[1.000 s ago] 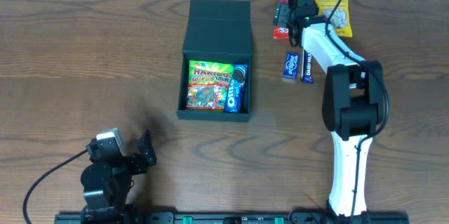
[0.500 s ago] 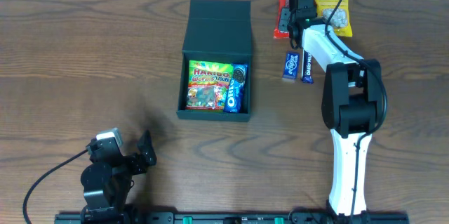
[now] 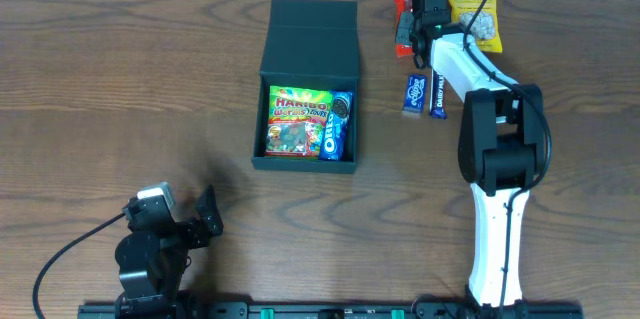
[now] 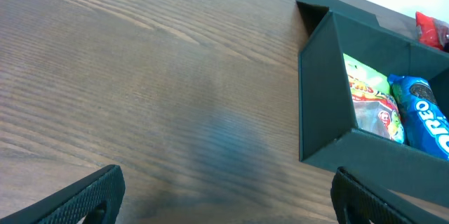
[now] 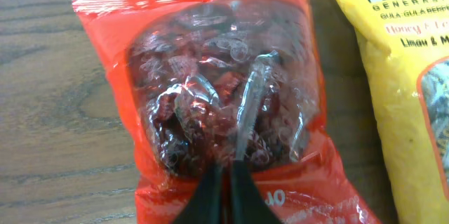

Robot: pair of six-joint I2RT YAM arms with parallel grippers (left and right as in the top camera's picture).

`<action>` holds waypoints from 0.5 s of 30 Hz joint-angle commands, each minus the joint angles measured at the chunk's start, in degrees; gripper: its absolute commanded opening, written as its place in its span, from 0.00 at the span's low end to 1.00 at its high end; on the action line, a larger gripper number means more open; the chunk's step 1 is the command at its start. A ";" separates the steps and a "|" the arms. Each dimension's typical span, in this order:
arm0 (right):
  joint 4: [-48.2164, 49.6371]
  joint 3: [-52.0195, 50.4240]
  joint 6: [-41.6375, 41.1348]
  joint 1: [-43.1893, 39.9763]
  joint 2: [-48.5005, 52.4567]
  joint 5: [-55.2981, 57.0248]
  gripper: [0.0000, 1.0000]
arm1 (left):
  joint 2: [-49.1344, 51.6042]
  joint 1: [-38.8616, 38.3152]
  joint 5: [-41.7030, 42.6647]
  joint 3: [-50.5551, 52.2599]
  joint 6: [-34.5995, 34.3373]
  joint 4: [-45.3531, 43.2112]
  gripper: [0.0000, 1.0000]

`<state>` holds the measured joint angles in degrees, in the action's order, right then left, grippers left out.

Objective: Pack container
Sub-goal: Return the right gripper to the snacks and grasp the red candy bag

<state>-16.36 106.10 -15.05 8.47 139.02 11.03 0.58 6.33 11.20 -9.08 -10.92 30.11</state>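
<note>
The container [image 3: 308, 41] is a dark teal box lying open at the table's middle, lid flap folded back. Inside it lie a Haribo packet [image 3: 295, 122] and a blue Oreo pack [image 3: 337, 125]. At the far right a red snack packet [image 3: 402, 4] lies on the wood; my right gripper [image 3: 408, 27] is shut on it, the fingertips pinching a fold of its clear film [image 5: 242, 122]. The right gripper [image 5: 224, 176] shows as two dark tips pressed together over the red packet [image 5: 210, 76]. My left gripper [image 3: 205, 214] stands open and empty near the front left, its fingers [image 4: 84, 196] wide apart, the container's wall [image 4: 319, 104] ahead to its right.
A yellow snack packet [image 3: 475, 14] lies just right of the red one, close to the right arm. Two small blue bars [image 3: 415, 93] [image 3: 437, 95] lie side by side below them. The right arm's white link [image 3: 495, 229] stretches from the front edge up the right side.
My right gripper has closed from wide open onto the red packet, which now looks bunched and narrower. The left arm has not moved.
</note>
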 commanded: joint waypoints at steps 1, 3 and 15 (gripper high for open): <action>-2.19 -1.09 0.13 -0.68 3.34 -1.01 0.01 | -0.33 0.02 0.22 0.79 0.20 0.02 0.95; -2.56 -1.07 0.13 -0.68 2.69 -1.22 0.01 | -0.33 0.02 0.22 0.79 0.20 0.02 0.95; -7.43 1.16 3.56 0.79 -14.40 -2.38 0.01 | -0.33 0.02 0.22 0.79 0.20 0.02 0.95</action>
<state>-23.55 106.43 -12.95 8.58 132.53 8.95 0.58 6.33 11.18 -9.06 -10.92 30.11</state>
